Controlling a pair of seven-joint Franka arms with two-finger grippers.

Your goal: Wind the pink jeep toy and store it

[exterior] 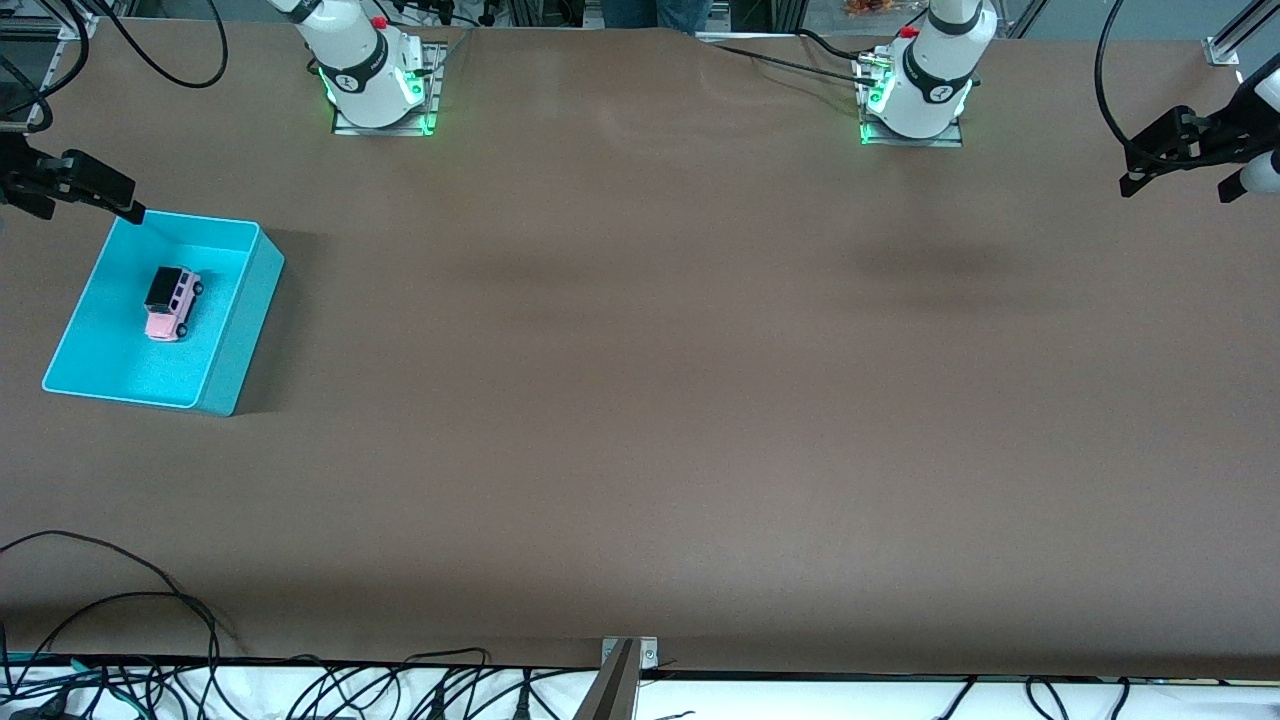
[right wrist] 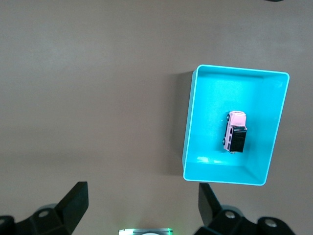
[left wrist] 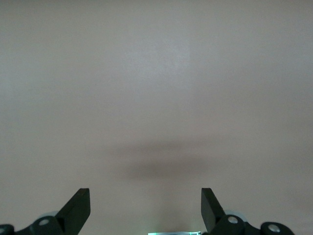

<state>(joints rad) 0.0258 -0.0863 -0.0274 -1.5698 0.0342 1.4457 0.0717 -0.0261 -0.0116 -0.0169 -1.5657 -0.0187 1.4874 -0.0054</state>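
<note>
The pink jeep toy (exterior: 172, 303) (right wrist: 235, 132), with its black roof and black wheels, lies on the floor of a turquoise bin (exterior: 238, 330) (right wrist: 189, 127) at the right arm's end of the table. My right gripper (exterior: 90, 200) (right wrist: 142, 200) hangs open and empty above the table, just off a corner of the bin. My left gripper (exterior: 1180, 185) (left wrist: 145, 208) waits open and empty over bare table at the left arm's end. In the left wrist view only the brown tabletop and a shadow show.
The brown table (exterior: 640, 400) stretches wide between the two arm bases (exterior: 370, 80) (exterior: 925, 90). Loose black cables (exterior: 150, 600) lie along the table's edge nearest the front camera, where a metal bracket (exterior: 625, 665) also sits.
</note>
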